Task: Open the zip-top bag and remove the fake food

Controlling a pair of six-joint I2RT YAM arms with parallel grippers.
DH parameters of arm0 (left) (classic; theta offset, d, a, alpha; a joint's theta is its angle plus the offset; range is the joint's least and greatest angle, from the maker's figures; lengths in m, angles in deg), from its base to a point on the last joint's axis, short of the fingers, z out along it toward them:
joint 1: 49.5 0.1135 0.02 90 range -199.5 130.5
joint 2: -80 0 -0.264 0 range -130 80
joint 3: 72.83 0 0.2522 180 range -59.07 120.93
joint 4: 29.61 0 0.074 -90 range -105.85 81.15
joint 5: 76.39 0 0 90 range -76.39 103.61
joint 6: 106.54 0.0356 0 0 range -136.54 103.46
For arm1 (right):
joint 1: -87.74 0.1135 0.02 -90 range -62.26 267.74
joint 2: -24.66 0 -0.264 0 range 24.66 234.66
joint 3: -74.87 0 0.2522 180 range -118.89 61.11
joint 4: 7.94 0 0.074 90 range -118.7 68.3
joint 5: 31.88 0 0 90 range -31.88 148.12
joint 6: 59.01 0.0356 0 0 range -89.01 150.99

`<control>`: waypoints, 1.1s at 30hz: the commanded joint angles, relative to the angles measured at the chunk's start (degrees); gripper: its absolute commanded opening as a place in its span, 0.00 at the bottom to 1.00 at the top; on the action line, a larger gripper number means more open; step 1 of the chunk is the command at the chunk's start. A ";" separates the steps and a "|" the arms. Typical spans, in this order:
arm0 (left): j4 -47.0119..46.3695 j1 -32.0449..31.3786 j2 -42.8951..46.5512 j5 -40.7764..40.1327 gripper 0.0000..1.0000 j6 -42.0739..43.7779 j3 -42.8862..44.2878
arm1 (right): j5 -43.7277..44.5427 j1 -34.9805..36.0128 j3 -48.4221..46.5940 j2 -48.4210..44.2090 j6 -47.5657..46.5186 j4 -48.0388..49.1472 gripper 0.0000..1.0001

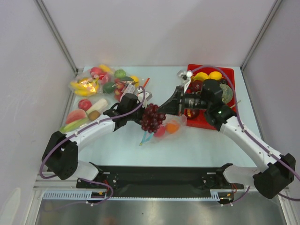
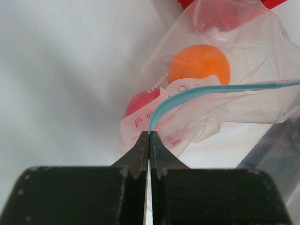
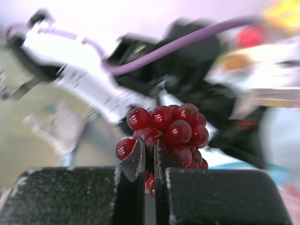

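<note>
Clear crinkly zip-top bag (image 2: 234, 101) sits right ahead of our left gripper (image 2: 149, 140), whose jaws are pressed together on the end of its thin blue-green zip strip (image 2: 211, 89). Inside we count two fruits: one orange ball (image 2: 199, 63), one red ball (image 2: 140, 101). Our right gripper (image 3: 149, 151) is pinching one bunch of dark red plastic grapes (image 3: 176, 126), well above the left gripper's tips. Underneath we've got a pale table (image 1: 117, 147), plain white walls (image 1: 154, 33) around, one red tray (image 1: 202, 123) behind the right gripper.

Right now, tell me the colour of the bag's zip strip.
The zip strip is blue-green; the left wrist view shows it best.
</note>
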 commanded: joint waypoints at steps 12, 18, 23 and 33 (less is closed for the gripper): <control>0.86 2.18 6.74 -3.43 0.00 1.04 -0.04 | 3.14 -34.63 -13.42 9.81 -3.91 -3.74 0.00; 1.65 2.35 7.45 -3.96 0.00 1.66 0.14 | 14.98 -41.24 -22.30 22.10 -6.81 -6.99 0.00; 1.65 2.53 7.45 -3.96 0.00 1.74 0.14 | 21.17 -45.02 -28.63 29.33 -6.90 -6.56 0.00; 1.48 2.53 7.45 -3.52 0.00 2.01 -0.30 | 33.21 -49.24 -34.26 39.00 -10.50 -9.98 0.00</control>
